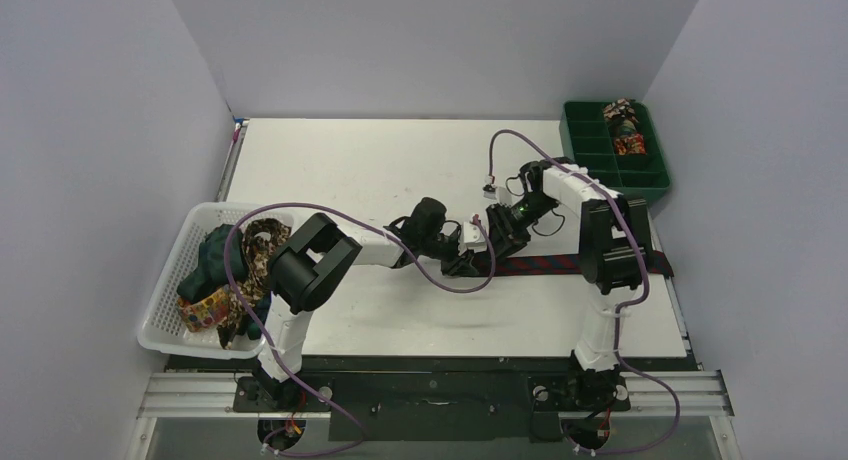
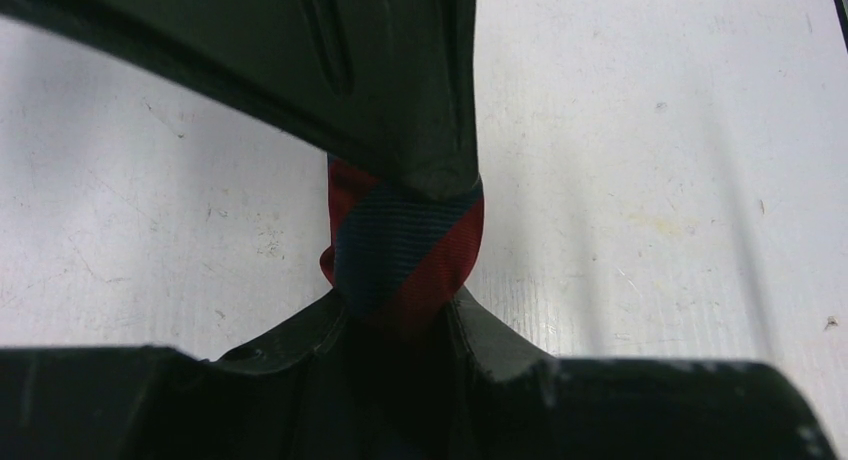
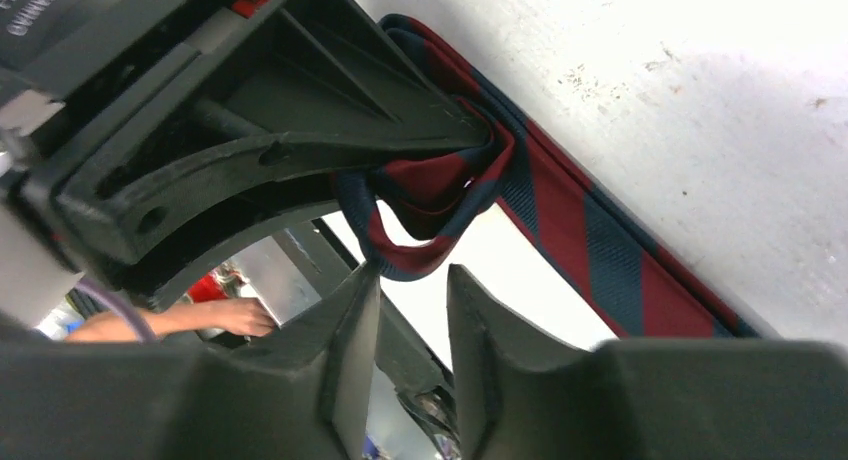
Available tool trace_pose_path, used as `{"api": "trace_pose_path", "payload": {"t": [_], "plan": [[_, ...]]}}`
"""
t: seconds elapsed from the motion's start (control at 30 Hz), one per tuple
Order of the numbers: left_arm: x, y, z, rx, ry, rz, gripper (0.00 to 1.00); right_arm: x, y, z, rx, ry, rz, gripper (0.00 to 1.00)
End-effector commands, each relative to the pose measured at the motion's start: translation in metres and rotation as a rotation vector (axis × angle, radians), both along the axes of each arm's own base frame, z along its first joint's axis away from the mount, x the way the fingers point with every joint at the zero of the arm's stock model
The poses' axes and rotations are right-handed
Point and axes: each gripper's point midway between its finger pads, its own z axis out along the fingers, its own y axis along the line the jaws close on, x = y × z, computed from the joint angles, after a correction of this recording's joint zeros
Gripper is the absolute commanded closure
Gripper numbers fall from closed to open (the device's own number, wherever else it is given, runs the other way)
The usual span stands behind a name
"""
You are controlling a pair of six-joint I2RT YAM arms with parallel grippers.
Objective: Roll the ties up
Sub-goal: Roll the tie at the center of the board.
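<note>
White table — grey walls — striped tie

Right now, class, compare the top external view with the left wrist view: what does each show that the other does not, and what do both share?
Only the top external view shows the white basket heaped with loose ties, the green tray holding patterned bundles, the left arm and right arm, and the striped tie stretching rightwards. Only the left wrist view shows the left jaws closed on that tie's folded end, navy and red bands clear. Both show the striped tie and white table.
</note>
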Motion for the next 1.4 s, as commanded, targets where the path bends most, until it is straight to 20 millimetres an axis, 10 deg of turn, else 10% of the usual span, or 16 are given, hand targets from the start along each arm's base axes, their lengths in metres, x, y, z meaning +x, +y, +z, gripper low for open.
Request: {"api": "trace_pose_path", "payload": {"t": [0.0, 0.07, 0.53, 0.93, 1.37], "plan": [[-0.015, 0.032, -0.046, 0.166, 0.12, 0.034, 0.76, 0.013, -0.003, -0.02, -0.076, -0.047, 0.025, 0.88], [-0.014, 0.032, -0.043, 0.155, 0.116, 0.038, 0.72, 0.02, -0.01, -0.029, -0.112, -0.047, 0.002, 1.0], [0.014, 0.019, 0.047, -0.113, 0.006, 0.104, 0.17, 0.026, -0.036, -0.074, -0.272, -0.053, -0.008, 1.0], [0.021, -0.009, 0.036, -0.16, -0.002, 0.15, 0.07, 0.02, -0.032, -0.081, -0.283, -0.055, 0.019, 1.0], [0.004, 0.015, 0.021, -0.134, 0.017, 0.109, 0.88, 0.016, -0.015, -0.08, -0.271, -0.062, 0.033, 1.0]]}}
